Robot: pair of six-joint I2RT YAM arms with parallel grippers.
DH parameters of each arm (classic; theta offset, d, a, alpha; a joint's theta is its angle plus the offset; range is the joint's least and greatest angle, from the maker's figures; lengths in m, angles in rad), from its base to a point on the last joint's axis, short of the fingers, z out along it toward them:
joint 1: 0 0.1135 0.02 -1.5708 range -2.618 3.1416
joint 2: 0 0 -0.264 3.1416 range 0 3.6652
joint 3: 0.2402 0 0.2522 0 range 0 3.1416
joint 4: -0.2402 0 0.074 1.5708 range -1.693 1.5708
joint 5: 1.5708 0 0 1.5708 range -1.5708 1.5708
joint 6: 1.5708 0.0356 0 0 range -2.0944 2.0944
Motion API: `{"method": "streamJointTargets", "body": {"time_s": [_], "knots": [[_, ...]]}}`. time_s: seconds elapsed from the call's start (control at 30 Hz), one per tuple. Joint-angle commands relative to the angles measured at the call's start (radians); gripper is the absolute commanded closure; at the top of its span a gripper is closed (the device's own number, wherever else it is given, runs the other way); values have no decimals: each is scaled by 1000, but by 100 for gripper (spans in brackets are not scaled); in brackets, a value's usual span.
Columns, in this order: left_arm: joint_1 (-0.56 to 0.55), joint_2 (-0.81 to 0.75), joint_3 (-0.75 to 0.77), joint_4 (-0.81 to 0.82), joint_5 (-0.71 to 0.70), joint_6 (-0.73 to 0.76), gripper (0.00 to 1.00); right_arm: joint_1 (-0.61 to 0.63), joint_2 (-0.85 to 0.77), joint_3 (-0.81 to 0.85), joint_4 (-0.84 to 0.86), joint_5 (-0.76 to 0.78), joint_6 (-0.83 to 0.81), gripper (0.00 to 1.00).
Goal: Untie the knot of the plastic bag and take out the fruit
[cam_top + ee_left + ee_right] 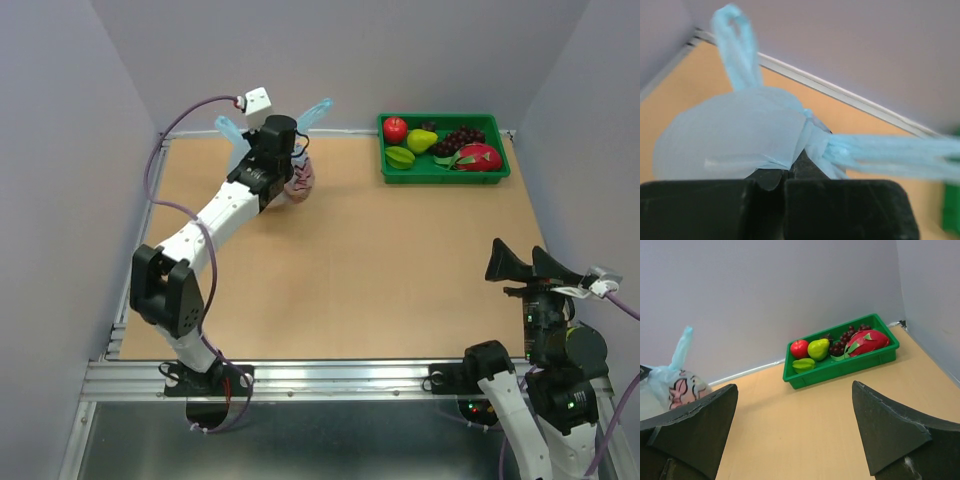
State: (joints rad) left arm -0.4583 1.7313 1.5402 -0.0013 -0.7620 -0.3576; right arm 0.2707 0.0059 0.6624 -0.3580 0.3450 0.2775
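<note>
The light blue plastic bag [299, 182] with its pink print hangs in the air over the back left of the table, partly under my left arm. My left gripper [287, 158] carries the bag by its top. In the left wrist view its jaws [786, 172] are pressed together on blue film just below the knot [812, 131]. One tail [737, 47] sticks up to the left and the other tail [890, 155] runs off to the right. The fruit inside the bag is hidden. My right gripper [525, 262] hovers open at the near right, nothing between its fingers [700, 425].
A green tray [445, 174] at the back right holds an apple [395, 128], a pear [421, 140], a starfruit, grapes and a dragon fruit [478, 157]. Grey walls close in the back and both sides. A metal rail [330, 375] runs along the near edge.
</note>
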Motion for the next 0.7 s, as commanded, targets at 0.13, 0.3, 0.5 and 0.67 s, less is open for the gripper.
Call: {"method": "streamJointTargets", "body": {"time_s": [0.13,0.3,0.5,0.67], "knots": [[-178,-289,-299,-72,459,-204,100,12,84,61,28,-116,-34,0],[-307,-472,-567,29,602,-299,100,9,285,147,-13,-371,-20,0],[-393,-703,-922,76,604,-421,100,10,651,246,-108,-530,-1,0],[-398,-848,-1109,81,569,-466,100,19,836,172,-26,-607,43,0]]}}
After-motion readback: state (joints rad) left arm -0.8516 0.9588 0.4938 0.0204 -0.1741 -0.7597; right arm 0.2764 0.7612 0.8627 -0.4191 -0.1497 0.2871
